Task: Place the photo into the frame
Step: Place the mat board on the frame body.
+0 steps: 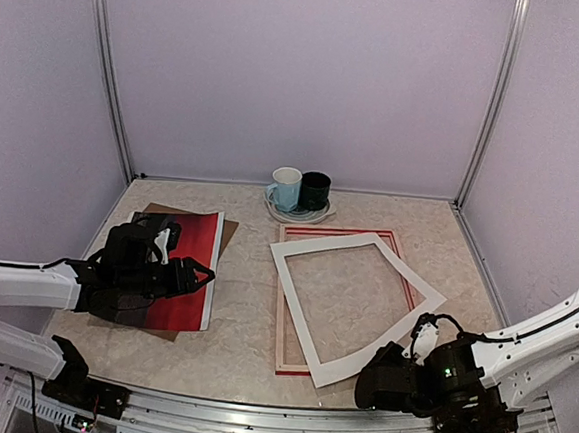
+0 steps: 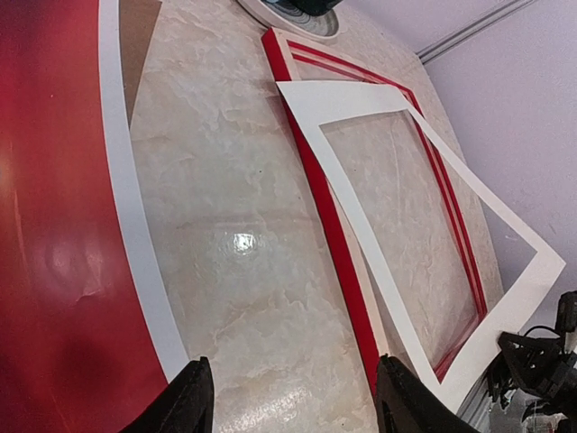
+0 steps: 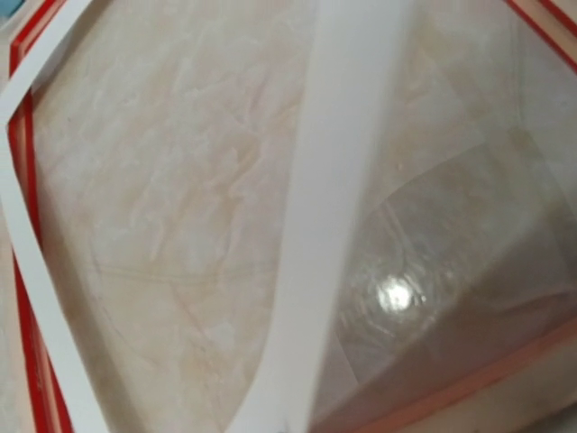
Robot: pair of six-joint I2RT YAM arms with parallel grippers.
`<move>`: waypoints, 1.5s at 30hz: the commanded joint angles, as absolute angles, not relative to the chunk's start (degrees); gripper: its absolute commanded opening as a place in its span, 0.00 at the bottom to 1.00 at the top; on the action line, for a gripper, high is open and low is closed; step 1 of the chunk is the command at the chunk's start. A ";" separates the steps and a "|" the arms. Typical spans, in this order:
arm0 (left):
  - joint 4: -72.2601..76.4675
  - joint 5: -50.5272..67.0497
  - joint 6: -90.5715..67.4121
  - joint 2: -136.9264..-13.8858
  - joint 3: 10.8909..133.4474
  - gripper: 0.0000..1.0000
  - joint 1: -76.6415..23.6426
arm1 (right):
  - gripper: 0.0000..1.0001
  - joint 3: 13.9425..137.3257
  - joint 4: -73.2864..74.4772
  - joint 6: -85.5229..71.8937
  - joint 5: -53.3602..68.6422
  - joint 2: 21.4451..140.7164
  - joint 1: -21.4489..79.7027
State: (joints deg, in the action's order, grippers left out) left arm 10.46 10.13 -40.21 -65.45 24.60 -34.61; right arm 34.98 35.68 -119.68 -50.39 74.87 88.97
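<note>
Pickup stage: the left gripper (image 1: pixel 200 273) is hovering, jaws spread, over the photo (image 1: pixel 197 241) on the brown board (image 1: pixel 229 234). The right gripper (image 1: pixel 372 379), pressed together, is holding the white mat (image 1: pixel 327 245) skewed across the frame (image 1: pixel 283 326) — probably needing shifting first.

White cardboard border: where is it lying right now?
In the top view the white border is on the right half of the table, skewed across the red frame, with the two cups behind it by the back wall.
</note>
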 commanded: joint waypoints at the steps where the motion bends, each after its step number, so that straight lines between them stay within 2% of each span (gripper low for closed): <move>1: 12.33 11.47 -39.20 -65.83 25.62 0.61 -35.07 | 0.00 36.65 39.13 -152.93 -52.34 75.41 87.50; 6: 12.87 11.26 -39.45 -65.99 25.31 0.61 -35.15 | 0.00 37.20 40.27 -152.75 -52.37 76.08 86.21; 9: 13.33 10.96 -39.84 -66.39 25.14 0.61 -35.47 | 0.04 36.90 39.34 -152.63 -52.73 76.56 85.44; 10: 13.43 10.91 -40.02 -66.53 25.21 0.61 -35.69 | 0.08 36.91 38.96 -152.61 -52.73 76.67 85.35; 15: 13.54 10.14 -40.74 -67.21 25.76 0.61 -36.66 | 0.42 40.12 38.19 -142.97 -52.27 76.41 85.27; 21: 13.29 8.74 -41.48 -68.69 27.77 0.61 -38.64 | 0.64 46.04 38.71 -126.05 -45.56 75.32 83.65; 24: 13.18 7.82 -41.51 -70.04 29.38 0.61 -39.80 | 0.74 47.00 34.45 -115.55 -40.51 75.66 82.18; 28: 13.53 7.32 -41.53 -72.54 31.93 0.62 -40.82 | 0.78 47.11 28.06 -104.94 -40.85 73.73 80.99; 31: 13.69 6.95 -41.19 -75.34 34.61 0.64 -41.30 | 0.79 47.56 17.84 -90.61 -35.22 73.79 78.02; 34: 14.08 7.44 -40.74 -79.26 37.71 0.64 -41.35 | 0.82 50.87 14.98 -83.24 -30.02 77.08 76.83; 39: 15.58 8.99 -41.02 -85.57 41.64 0.65 -41.44 | 0.86 58.15 14.85 -72.66 -25.37 80.79 76.41; 45: 16.90 10.05 -41.89 -90.66 43.48 0.65 -41.48 | 0.89 60.49 14.61 -65.77 -18.96 82.60 75.99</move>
